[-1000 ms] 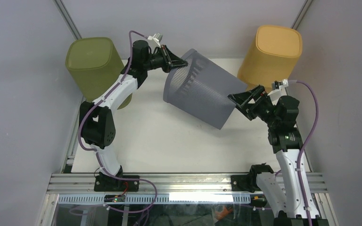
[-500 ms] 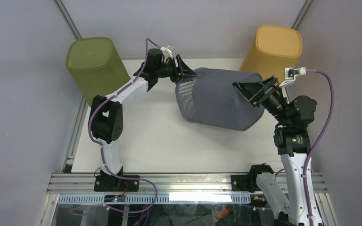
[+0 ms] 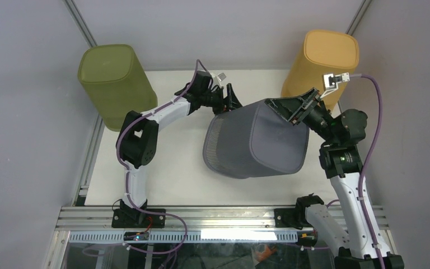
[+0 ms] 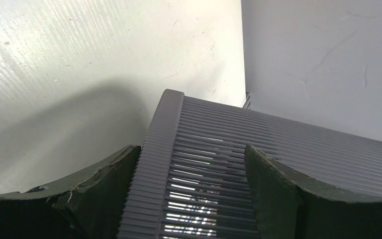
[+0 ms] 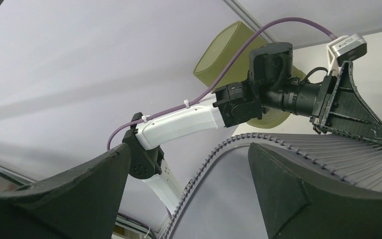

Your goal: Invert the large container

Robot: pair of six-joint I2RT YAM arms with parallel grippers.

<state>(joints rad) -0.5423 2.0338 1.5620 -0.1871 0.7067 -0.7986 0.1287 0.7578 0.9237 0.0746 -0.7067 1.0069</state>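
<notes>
The large container point(image 3: 257, 143), a grey ribbed bin, stands tilted in the middle of the table, its smooth base turned up and toward the front right and its mouth low on the left. My left gripper point(image 3: 230, 100) is open at the bin's far upper edge. In the left wrist view the slatted wall point(image 4: 219, 149) runs between its spread fingers point(image 4: 190, 149). My right gripper point(image 3: 291, 103) is open at the base's far left corner. Its right finger point(image 5: 298, 194) lies along the ribbed side, and the base's edge curves across the gap between the jaws.
A green bin point(image 3: 112, 81) stands upside down at the far left corner and a yellow one point(image 3: 322, 59) at the far right, close behind my right wrist. White tabletop point(image 3: 168, 168) shows left of and in front of the grey bin. Walls enclose three sides.
The grey bin has swung from lying on its side to base-up and tilted. My left gripper has opened and moved down with the rim. The right gripper rose along with the base.
</notes>
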